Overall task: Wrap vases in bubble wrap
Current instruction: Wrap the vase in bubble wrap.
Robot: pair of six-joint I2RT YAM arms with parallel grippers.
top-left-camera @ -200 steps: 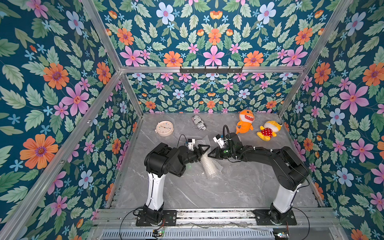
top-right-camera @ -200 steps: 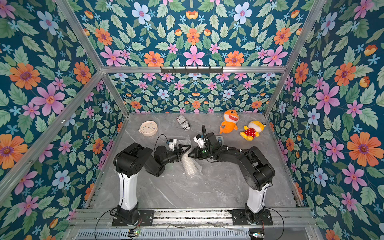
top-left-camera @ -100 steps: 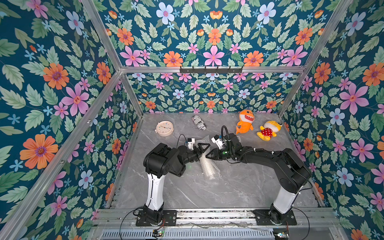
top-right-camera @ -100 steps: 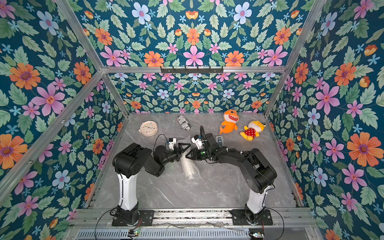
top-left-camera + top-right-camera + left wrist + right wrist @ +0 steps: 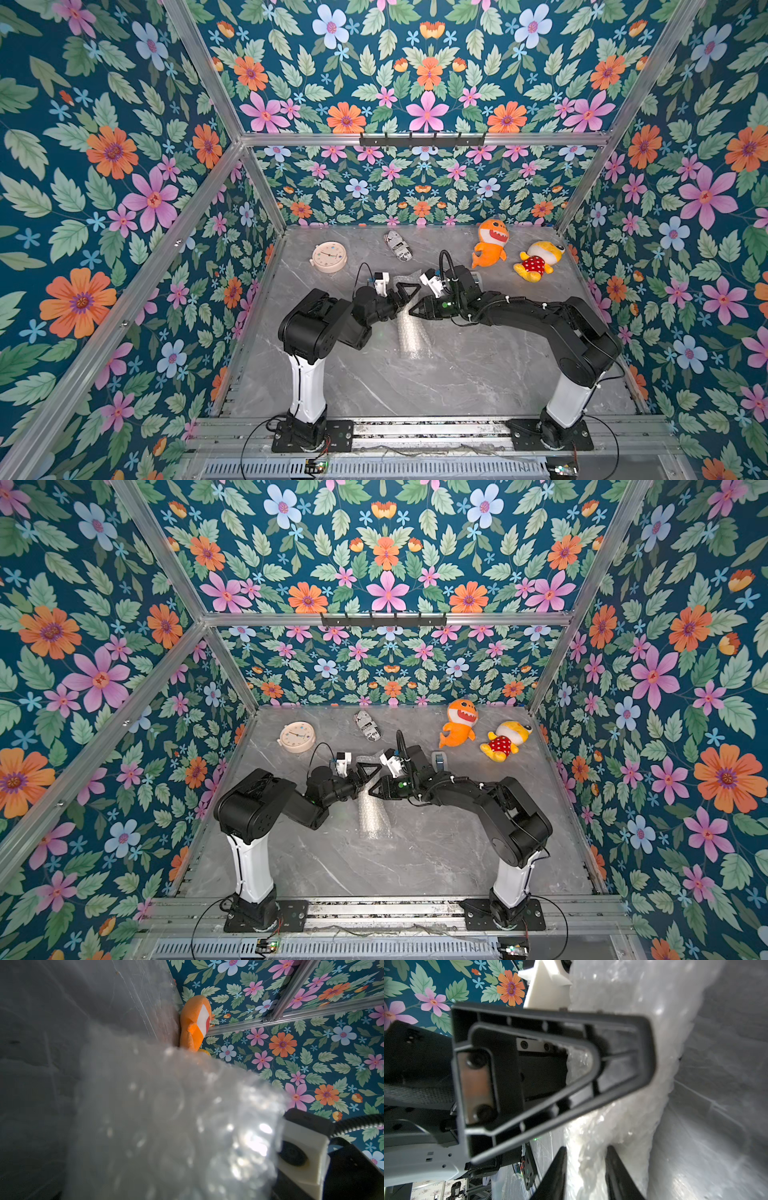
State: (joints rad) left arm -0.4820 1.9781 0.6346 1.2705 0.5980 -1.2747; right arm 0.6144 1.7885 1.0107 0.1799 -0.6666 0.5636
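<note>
Nearest to me on the grey marble table [image 5: 457, 382] lies the free end of the bubble wrap [image 5: 412, 338] — the sheet is bunched into a long, narrow roll that runs away from me, and both top views show it so. A little farther along the roll my two arms meet over it from opposite sides. The right gripper [image 5: 413, 311] comes to the roll from the right. In the right wrist view its two dark fingers [image 5: 557, 1174] stand partly apart on both sides of the bunched wrap, and the wrap fills the gap between them; whether they really press it, I cannot tell. The left gripper [image 5: 407, 297] is almost tip to tip with it, jaws spread wide and not closed on anything. One of its ribbed fingers [image 5: 623, 1028] stands close before the wrap.

The left wrist view is mostly filled with blurred wrap. The vase I cannot make out. Beyond the grippers a small part of the wrap continues on the table. Farther back, well apart from it, are a round cream clock [image 5: 329, 257] and a black-and-white printed cylinder [image 5: 398, 246] lying on its side — and near the far wall an orange plush shark [image 5: 490, 243] beside a yellow plush toy [image 5: 536, 259] in red dotted cloth
</note>
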